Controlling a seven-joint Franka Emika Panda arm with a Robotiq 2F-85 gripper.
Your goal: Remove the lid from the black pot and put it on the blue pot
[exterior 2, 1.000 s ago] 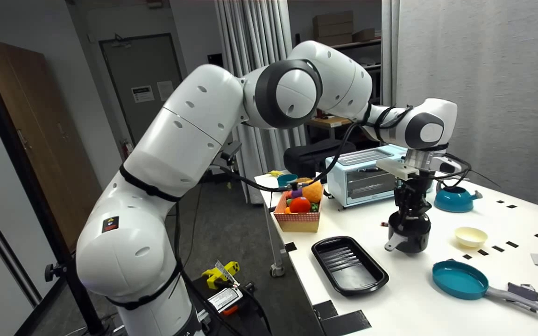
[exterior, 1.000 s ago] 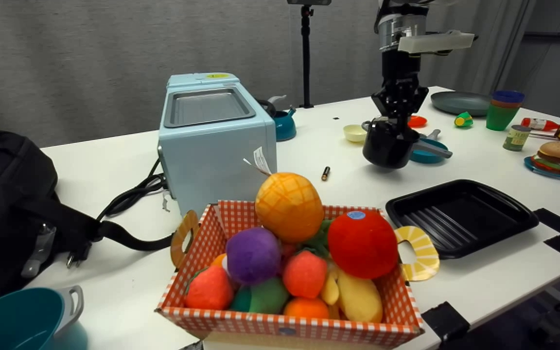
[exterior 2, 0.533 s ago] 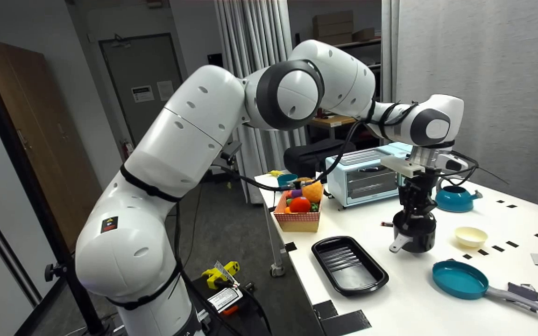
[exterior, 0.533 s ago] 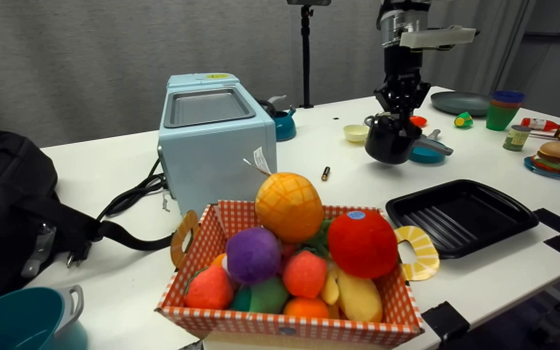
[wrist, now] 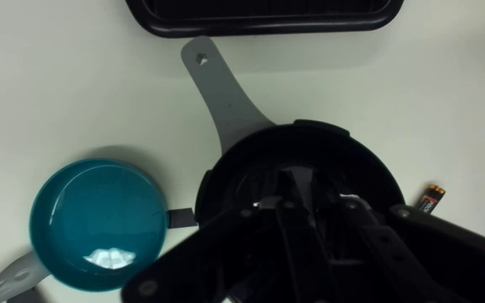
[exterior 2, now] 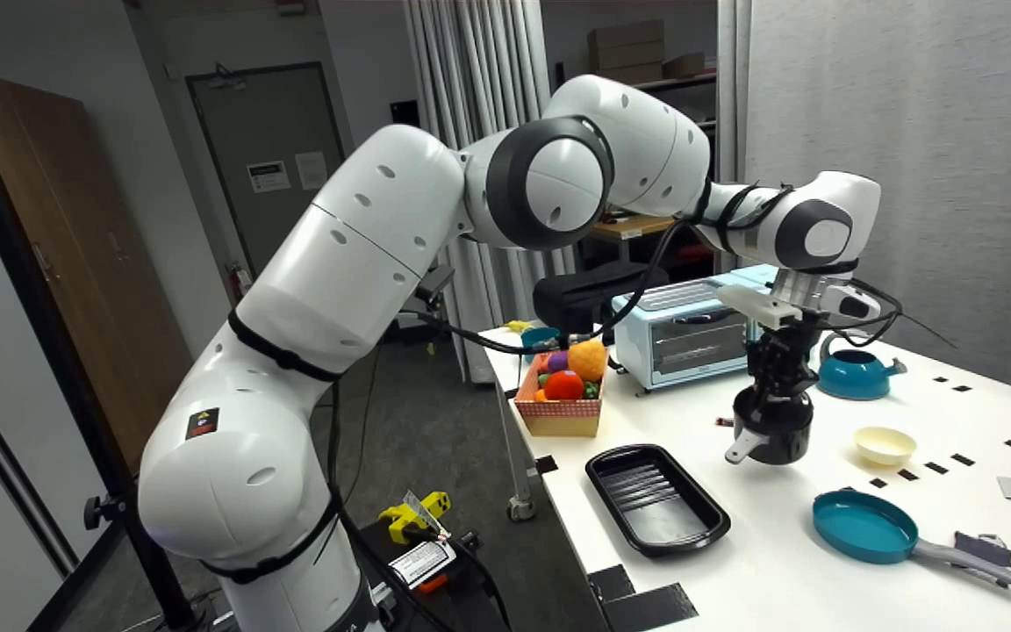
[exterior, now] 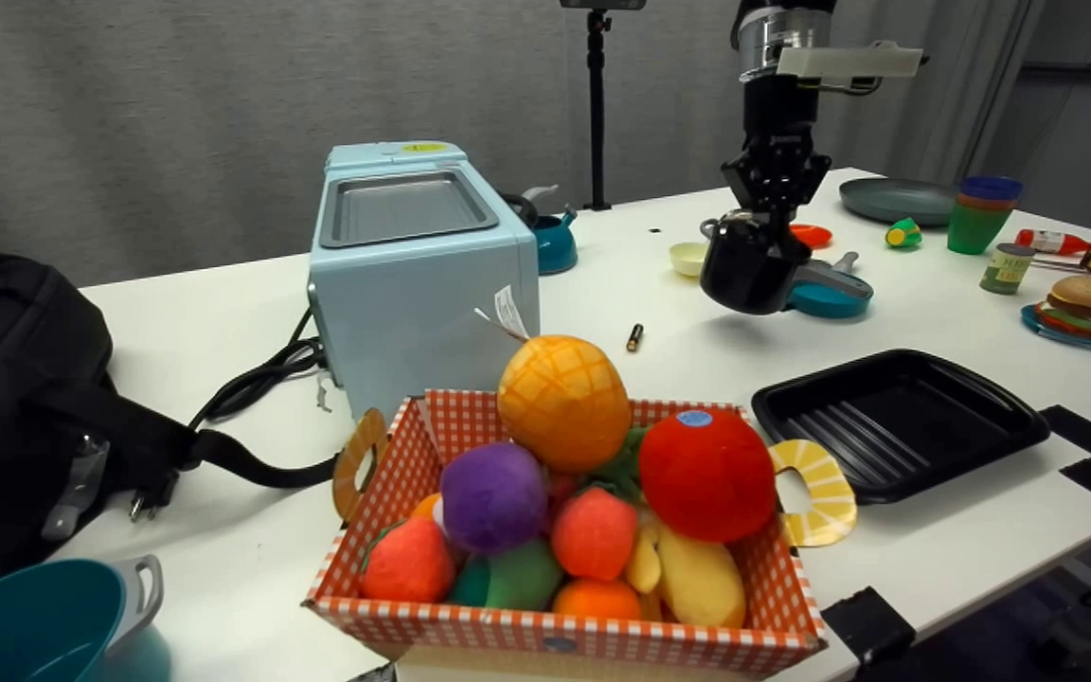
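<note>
The black pot (exterior: 744, 275) hangs slightly tilted just above the table, its grey handle sticking out; it also shows in an exterior view (exterior 2: 782, 439) and the wrist view (wrist: 379, 162). My gripper (exterior: 773, 237) points down into the pot's mouth, with its fingers (wrist: 299, 179) close together around a narrow grey strip, apparently the handle of the lid (wrist: 303, 176). The rest of the lid is too dark to tell from the pot. The blue pot seems to be the shallow teal pan (exterior 2: 865, 527) with a grey handle, left of the black pot in the wrist view (wrist: 98, 223); no reddish part shows.
A black grill pan (exterior 2: 659, 500) lies close to the black pot. A light-blue oven (exterior: 427, 284), a basket of plush fruit (exterior: 564, 630), a cream bowl (exterior 2: 885, 446), a teal kettle (exterior 2: 856, 376) and a battery (wrist: 431, 198) are around it.
My gripper and the black pot have moved up a little together, with a slight sideways shift and swing of the pot's handle. The teal pan and the other objects have stayed put.
</note>
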